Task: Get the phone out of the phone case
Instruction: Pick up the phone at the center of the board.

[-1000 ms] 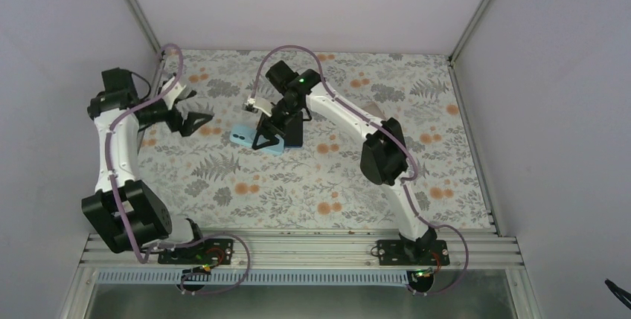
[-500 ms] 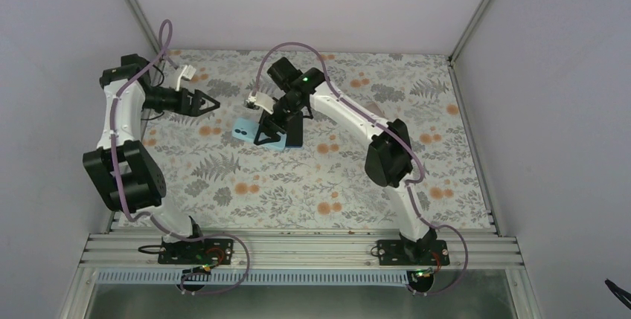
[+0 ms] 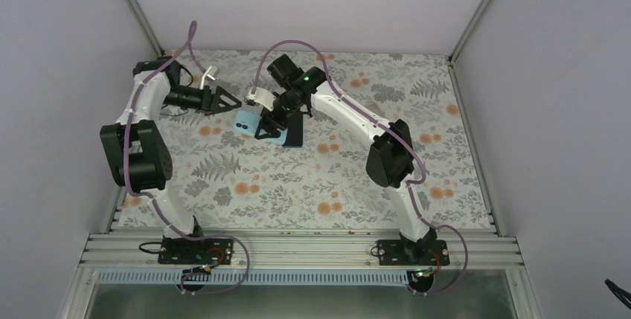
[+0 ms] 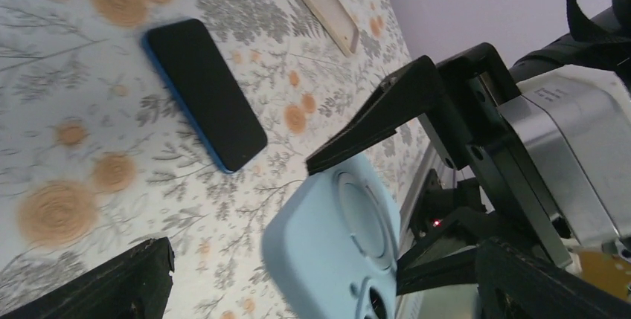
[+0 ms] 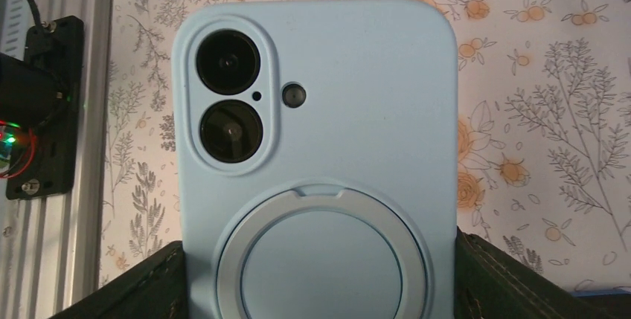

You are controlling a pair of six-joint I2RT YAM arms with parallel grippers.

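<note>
The right gripper (image 3: 272,120) is clamped on the phone (image 3: 246,122), one black finger (image 5: 152,285) against each long edge. The phone is up off the floral table (image 3: 335,185) and tilted. It sits toward the back of the table, a bit left of center.

The right wrist cam gets a clean look at its back. It's matte light blue, with two lenses stacked in a raised oval, a small flash dot beside them and a round ring lower down. Only the ring end sits between the fingers, and the lens end sticks out free.

The left gripper (image 3: 229,102) is right beside that lens end, pointing at it. Its jaws are spread wide with nothing between them, and they aren't touching the phone. In the left wrist view its two dark fingertips (image 4: 111,285) sit at the bottom corners, and the phone's blue corner pokes up in the gap.

The phone case (image 4: 327,8), the light blue shell with the ring, is still on the phone. A thin pale beige piece lies flat on the table well apart from the phone. It only really shows in the left wrist view. From overhead it can't be picked out.

A second, dark phone (image 4: 205,92) with a glossy black screen and a deeper blue rim also lies flat on the table, screen up. It sits between the beige piece and the held phone. From the top it lies just right of the right gripper.
</note>
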